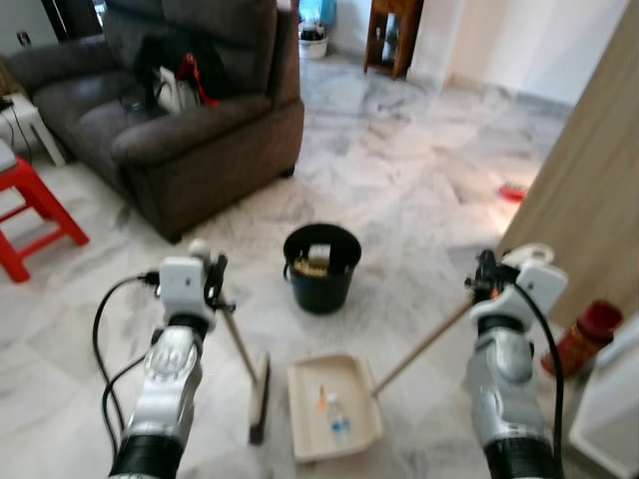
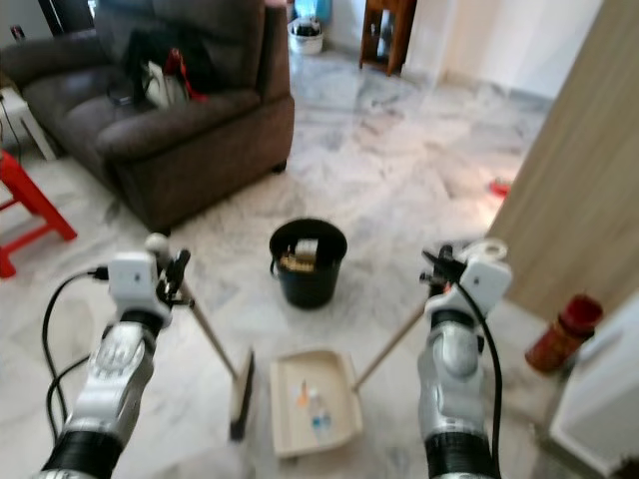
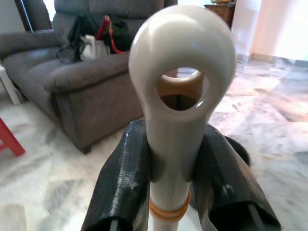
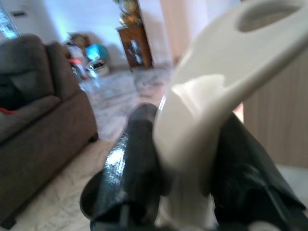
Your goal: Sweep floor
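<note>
A round black plastic bucket (image 1: 321, 267) with scraps inside is taken as the landmark on the white marble floor (image 1: 419, 170). Just in front of the bucket, towards the robot, a cream plastic dustpan (image 1: 333, 407) is laid flat, and a small clear bottle (image 1: 338, 417) and an orange scrap (image 1: 320, 398) are seen lying in it. Its long tan handle (image 1: 419, 349) is slanted up to the right of the bucket, where its white loop end is clamped between the black fingers (image 4: 130, 178) of the right gripper (image 1: 485, 275). To the left of the dustpan, a short broom with a dark head (image 1: 259, 397) is stood on the floor, tilted; its white ring-ended handle top (image 3: 175, 96) is gripped tightly by the fingers (image 3: 126, 183) of the left gripper (image 1: 213, 279). Behind the bucket and to its left, a dark brown fabric sofa (image 1: 190, 110) is placed, with bags on its seat. A red plastic stool (image 1: 30, 215) is seen further left of the sofa.
</note>
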`<state>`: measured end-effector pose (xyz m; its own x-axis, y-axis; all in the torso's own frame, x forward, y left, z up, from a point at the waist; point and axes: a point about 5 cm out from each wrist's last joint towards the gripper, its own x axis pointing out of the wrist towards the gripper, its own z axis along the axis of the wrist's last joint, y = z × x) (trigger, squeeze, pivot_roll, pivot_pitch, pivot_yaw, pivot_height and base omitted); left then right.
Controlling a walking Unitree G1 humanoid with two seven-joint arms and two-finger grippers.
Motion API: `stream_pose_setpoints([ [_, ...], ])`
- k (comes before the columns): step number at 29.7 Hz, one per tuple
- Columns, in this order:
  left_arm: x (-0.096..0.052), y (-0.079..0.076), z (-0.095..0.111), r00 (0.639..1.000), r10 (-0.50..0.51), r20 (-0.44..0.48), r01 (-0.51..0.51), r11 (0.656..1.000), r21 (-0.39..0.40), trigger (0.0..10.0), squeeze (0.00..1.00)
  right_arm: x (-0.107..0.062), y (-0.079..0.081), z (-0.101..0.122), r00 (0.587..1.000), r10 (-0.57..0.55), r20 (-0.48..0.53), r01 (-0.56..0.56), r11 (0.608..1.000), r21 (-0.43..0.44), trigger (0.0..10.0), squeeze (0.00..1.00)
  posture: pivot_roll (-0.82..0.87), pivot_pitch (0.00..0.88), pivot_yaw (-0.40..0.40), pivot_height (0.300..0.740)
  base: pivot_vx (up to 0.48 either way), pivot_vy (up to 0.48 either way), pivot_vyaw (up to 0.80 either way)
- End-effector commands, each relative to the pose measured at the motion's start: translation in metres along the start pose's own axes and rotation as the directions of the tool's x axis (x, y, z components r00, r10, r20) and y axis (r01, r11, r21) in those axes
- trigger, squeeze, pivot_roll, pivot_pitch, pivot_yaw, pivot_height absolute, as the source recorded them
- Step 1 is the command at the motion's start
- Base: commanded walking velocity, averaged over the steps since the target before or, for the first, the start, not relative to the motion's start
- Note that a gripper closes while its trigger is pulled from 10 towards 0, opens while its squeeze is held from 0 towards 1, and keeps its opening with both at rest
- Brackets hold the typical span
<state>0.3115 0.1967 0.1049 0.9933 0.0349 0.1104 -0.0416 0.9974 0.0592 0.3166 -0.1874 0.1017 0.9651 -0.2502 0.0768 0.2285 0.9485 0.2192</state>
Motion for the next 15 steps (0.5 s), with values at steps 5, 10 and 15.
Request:
stream_pose_setpoints([
  [5, 0.0053, -0.0059, 0.0116, 0.998, -0.019, 0.055, 0.018, 1.000, 0.005, 10.0, 0.00, 0.0054, -0.0019, 0.0158, 0.998, -0.012, 0.070, 0.009, 0.999, 0.042, 10.0, 0.00, -0.06, 0.000, 0.020, 0.740, 0.480, 0.000, 0.00],
  [10, 0.0053, -0.0059, 0.0120, 0.998, -0.017, 0.056, 0.017, 1.000, 0.004, 10.0, 0.00, 0.0058, -0.0019, 0.0169, 0.997, -0.013, 0.073, 0.010, 0.999, 0.041, 10.0, 0.00, -0.06, 0.000, 0.019, 0.740, 0.480, 0.000, 0.00],
  [15, 0.0054, -0.0061, 0.0119, 0.998, -0.015, 0.055, 0.015, 1.000, 0.005, 10.0, 0.00, 0.0063, -0.0024, 0.0173, 0.997, -0.015, 0.073, 0.012, 0.999, 0.039, 10.0, 0.00, -0.06, 0.000, 0.015, 0.740, 0.480, 0.000, 0.00],
])
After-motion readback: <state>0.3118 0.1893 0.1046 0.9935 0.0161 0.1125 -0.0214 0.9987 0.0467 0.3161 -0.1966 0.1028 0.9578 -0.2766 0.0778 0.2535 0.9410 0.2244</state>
